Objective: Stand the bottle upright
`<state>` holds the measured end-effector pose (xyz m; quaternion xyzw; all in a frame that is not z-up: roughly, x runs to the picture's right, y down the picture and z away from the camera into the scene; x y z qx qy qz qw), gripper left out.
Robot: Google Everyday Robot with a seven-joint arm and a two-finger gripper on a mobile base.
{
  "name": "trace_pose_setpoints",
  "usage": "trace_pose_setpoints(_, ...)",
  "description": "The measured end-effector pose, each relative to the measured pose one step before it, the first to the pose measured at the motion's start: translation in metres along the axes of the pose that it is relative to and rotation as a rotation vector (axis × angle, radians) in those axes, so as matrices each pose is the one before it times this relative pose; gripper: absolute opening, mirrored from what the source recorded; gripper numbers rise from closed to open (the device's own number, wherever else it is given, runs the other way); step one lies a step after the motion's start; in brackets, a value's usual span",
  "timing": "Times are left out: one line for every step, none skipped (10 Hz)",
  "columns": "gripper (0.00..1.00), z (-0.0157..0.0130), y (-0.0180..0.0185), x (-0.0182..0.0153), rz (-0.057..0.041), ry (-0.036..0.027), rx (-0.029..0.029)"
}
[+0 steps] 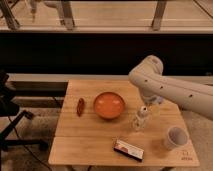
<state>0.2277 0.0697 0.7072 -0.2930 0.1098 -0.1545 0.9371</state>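
Right now the gripper (149, 101) hangs down from the white arm (165, 85) just right of the orange bowl (109, 105), and it sits over the top of the bottle (138, 121), which stands close to upright, perhaps leaning a touch, on the wooden table (90, 145) between the bowl and the white cup (175, 137). The gripper is open, not closed on the bottle's cap. Judging by the pose, the task looks close to done, so the care now lies in the retreat: the arm should lift straight up and not sweep sideways, since a slim light bottle would probably tip at a small nudge. The bowl is near on the left, so any sideways drift is better avoided. On the table also lie a small reddish-brown item (80, 106) by the left edge and a flat dark packet (129, 149) near the front. Behind the table runs a dark wall with pale railings above, and a black stand (10, 115) shows at the left.
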Motion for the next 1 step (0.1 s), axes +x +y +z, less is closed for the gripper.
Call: trace_pose_setpoints(0.8, -0.00042, -0.00024, -0.00105, -0.00714, -0.01196, -0.00154)
